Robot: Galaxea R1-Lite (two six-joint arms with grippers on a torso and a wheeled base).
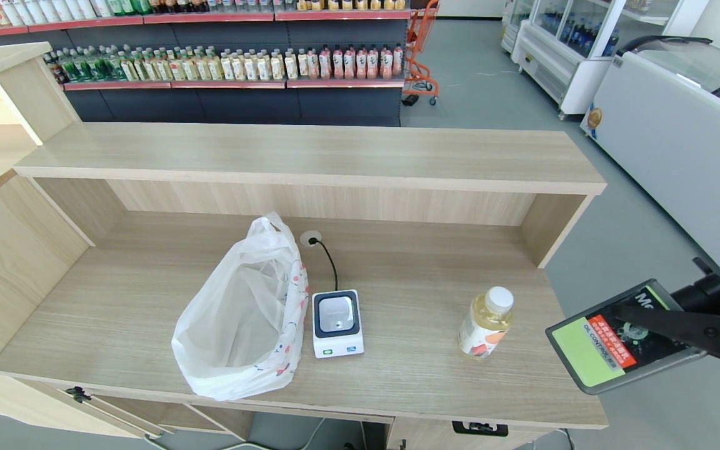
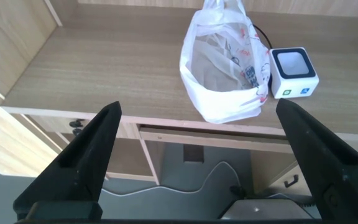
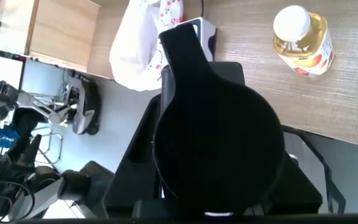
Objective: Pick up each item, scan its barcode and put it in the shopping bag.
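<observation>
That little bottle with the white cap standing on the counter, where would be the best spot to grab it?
Probably the round body of the bottle, below the cap, with fingers coming in level from the open front edge of the counter. It stands upright with space around it, the scanner well to its left. The right gripper holds a pack.

Counter [image 1: 397,262]: light wood, raised ledge
Shelves [image 1: 229,84]: bottled drinks, rear
Floor [image 1: 491,69]: grey
Freezers [image 1: 666,131]: white, right
Cart [image 1: 421,56]: orange
</observation>
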